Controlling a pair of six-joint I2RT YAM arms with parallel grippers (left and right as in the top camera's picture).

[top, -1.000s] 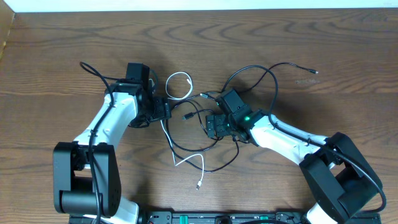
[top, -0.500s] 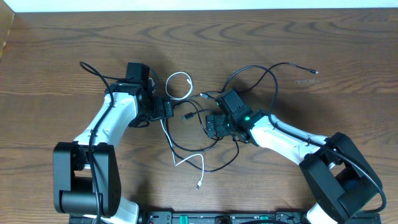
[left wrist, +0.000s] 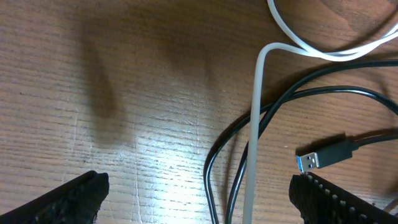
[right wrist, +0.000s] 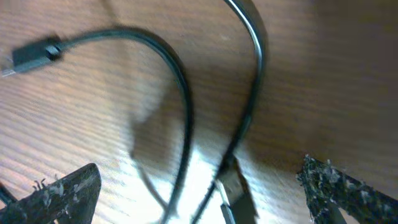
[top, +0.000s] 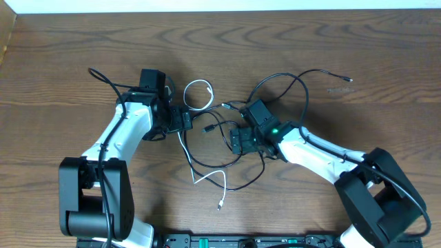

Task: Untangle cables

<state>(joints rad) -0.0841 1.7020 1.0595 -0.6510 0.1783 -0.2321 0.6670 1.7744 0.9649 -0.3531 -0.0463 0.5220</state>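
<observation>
Surface: bare wood-grain table (top: 358,48), tangle at its middle between both arms
Left gripper (left wrist: 199,193): jaws spread wide, holding nothing
Between left jaws: white cable (left wrist: 255,124) lying lengthwise, straight ahead of the fingers; black cables (left wrist: 207,180) close alongside; USB plug (left wrist: 323,155) just to the right
Right gripper (right wrist: 202,186): wide open, empty, low over crossing black strands
Nearer arm for white cable: left, judged best placed to close across it

A dark brown table (top: 386,48) with wavy wood grain fills nearly the whole overhead view. Beyond the table's far edge runs a flat white strip (top: 220,4). At the table's far left corner sits a lighter tan strip (top: 5,41). Soft light glints off the tabletop.
</observation>
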